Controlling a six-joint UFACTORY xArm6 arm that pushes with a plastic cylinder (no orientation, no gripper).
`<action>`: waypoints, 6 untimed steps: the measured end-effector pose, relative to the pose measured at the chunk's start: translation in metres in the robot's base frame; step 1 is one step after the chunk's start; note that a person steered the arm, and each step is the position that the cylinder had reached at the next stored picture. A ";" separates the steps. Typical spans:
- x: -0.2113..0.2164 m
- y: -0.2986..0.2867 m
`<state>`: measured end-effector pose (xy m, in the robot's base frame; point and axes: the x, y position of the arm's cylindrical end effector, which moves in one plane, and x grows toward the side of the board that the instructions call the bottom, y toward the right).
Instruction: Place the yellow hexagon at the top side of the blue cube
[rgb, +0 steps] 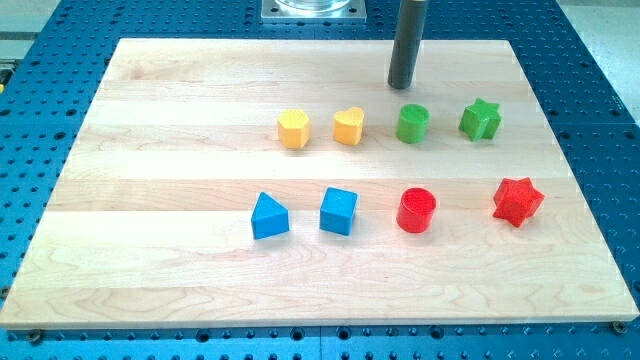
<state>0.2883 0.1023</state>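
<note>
The yellow hexagon (293, 129) sits on the wooden board (150, 200), in the upper row toward the view's left. The blue cube (338, 211) sits in the lower row, below and slightly right of the hexagon. My tip (401, 86) is the lower end of the dark rod near the view's top. It stands above and to the right of the yellow hexagon, just above the green cylinder (412, 124), and touches no block.
A yellow heart (348, 126) lies right of the hexagon. A green star (480, 119) is at the row's right end. A blue triangle (269, 216), red cylinder (416, 210) and red star (517, 201) share the lower row. Blue perforated table (60, 30) surrounds the board.
</note>
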 end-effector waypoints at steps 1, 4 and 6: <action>0.014 -0.038; 0.136 -0.138; 0.139 -0.124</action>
